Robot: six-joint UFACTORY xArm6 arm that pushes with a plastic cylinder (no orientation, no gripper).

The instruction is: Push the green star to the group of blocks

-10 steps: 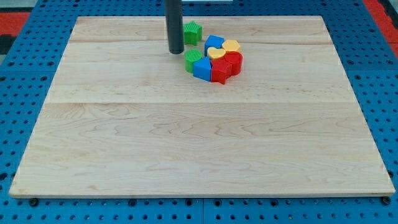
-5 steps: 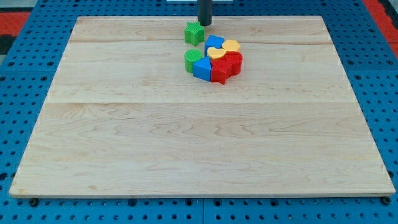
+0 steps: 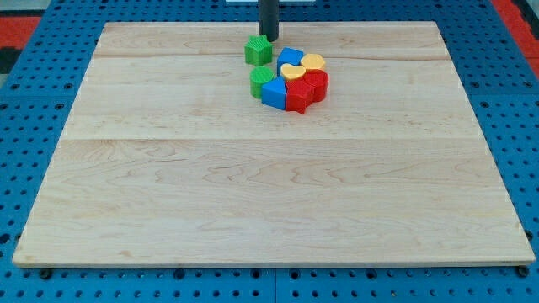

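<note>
The green star [image 3: 258, 50] lies near the view's top, just up and left of the group of blocks, with a small gap to it. The group holds a green block [image 3: 262, 81], a blue block [image 3: 274, 93], another blue block [image 3: 290, 58], two yellow blocks [image 3: 294, 72] [image 3: 312, 62] and red blocks [image 3: 306, 90]. My tip [image 3: 268, 39] stands at the star's upper right edge, touching or nearly touching it.
The wooden board [image 3: 269, 168] lies on a blue pegboard surface [image 3: 25, 126]. Red matting shows at the view's top corners [image 3: 21, 17].
My tip went from left of the star, round its top, to its upper right. The star has shifted slightly to the left and down.
</note>
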